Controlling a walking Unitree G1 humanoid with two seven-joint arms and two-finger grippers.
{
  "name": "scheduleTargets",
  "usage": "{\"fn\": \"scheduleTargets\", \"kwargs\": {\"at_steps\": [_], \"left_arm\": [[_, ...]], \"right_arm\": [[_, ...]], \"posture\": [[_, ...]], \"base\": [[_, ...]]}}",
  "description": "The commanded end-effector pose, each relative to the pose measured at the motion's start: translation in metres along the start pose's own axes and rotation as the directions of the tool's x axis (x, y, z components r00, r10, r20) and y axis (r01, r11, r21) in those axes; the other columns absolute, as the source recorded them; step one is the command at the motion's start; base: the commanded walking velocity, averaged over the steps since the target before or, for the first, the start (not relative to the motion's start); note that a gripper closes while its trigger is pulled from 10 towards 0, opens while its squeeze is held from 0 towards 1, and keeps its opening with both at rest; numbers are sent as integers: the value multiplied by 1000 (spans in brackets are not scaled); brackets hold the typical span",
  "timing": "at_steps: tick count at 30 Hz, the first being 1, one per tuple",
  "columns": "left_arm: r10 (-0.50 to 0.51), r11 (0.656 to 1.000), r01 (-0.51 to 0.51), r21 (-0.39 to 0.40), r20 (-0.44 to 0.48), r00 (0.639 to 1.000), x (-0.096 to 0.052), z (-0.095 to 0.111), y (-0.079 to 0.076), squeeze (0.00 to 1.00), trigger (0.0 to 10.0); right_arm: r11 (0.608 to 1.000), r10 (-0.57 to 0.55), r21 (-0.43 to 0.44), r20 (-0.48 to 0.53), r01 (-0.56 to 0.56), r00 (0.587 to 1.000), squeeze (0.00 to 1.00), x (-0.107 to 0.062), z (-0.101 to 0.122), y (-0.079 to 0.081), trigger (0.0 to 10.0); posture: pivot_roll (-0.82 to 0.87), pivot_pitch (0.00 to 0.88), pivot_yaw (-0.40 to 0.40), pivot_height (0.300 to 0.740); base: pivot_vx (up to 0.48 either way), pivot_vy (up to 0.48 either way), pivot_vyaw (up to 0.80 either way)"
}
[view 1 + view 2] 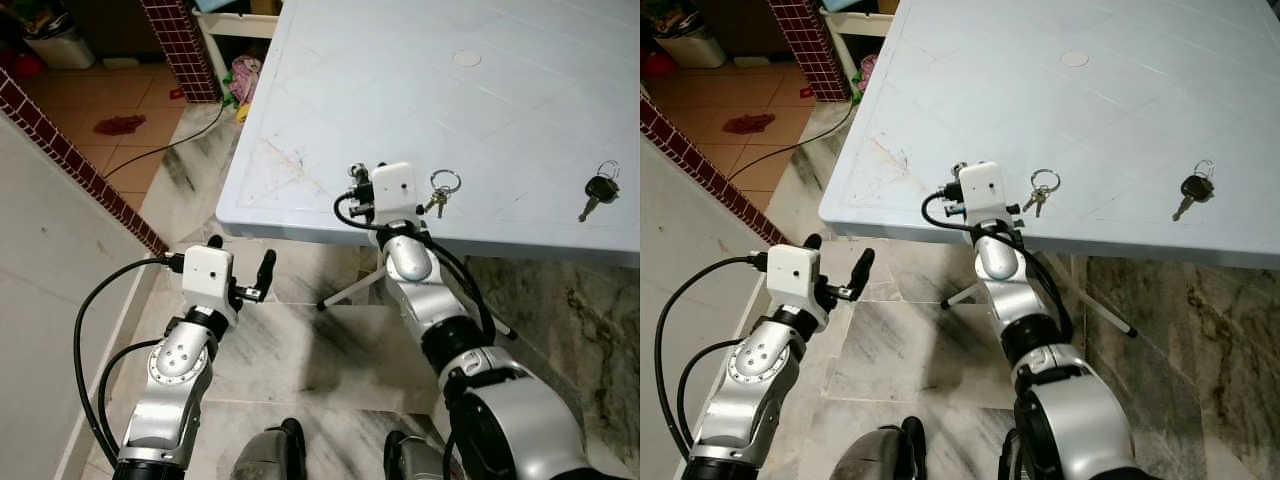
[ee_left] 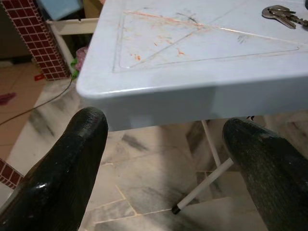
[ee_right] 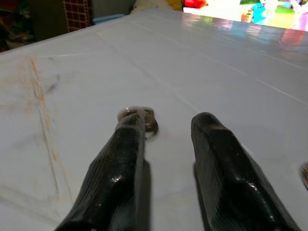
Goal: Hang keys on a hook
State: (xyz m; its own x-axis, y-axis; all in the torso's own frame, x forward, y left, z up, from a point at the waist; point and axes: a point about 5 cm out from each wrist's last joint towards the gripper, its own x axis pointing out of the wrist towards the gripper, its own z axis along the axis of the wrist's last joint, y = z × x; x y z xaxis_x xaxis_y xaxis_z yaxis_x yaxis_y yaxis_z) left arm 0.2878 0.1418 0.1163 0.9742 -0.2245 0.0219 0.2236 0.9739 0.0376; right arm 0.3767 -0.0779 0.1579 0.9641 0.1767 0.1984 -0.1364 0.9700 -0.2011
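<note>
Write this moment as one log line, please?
right gripper: open, over table edge | silver keys: on table beside it | black key: farther right | left gripper: open, beside table

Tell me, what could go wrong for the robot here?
1. The right pincer is over the table near its front edge, and the small keys lie beside it, not between its fingers. A push could slide them off the edge.
2. A second, black-headed key lies further to the right; the robot might pick the wrong one.
3. The left pincer is open beside the table corner and could bump it.
</note>
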Motion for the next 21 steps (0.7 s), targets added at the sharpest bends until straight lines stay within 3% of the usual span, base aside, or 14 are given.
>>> {"fn": "scheduleTargets", "kwargs": {"at_steps": [1,14,21], "left_arm": [[11,1000,-11,-4,-9,1000,-1,-4,3,0,10000],[13,996,-3,-88,116,993,15,29,-1,0,10000],[18,995,-5,-96,135,991,14,31,2,0,10000]], "right_arm": [[1000,-1,-14,34,1,999,1000,-1,5,1,10000],[999,-39,-23,106,42,994,1000,-30,8,-6,10000],[997,-52,-45,115,58,992,1000,-49,8,-14,10000]], "posture": [[38,223,115,740],[-49,206,98,740],[-73,195,94,740]], "base": [[0,0,0],[0,0,0],[0,0,0]]}}
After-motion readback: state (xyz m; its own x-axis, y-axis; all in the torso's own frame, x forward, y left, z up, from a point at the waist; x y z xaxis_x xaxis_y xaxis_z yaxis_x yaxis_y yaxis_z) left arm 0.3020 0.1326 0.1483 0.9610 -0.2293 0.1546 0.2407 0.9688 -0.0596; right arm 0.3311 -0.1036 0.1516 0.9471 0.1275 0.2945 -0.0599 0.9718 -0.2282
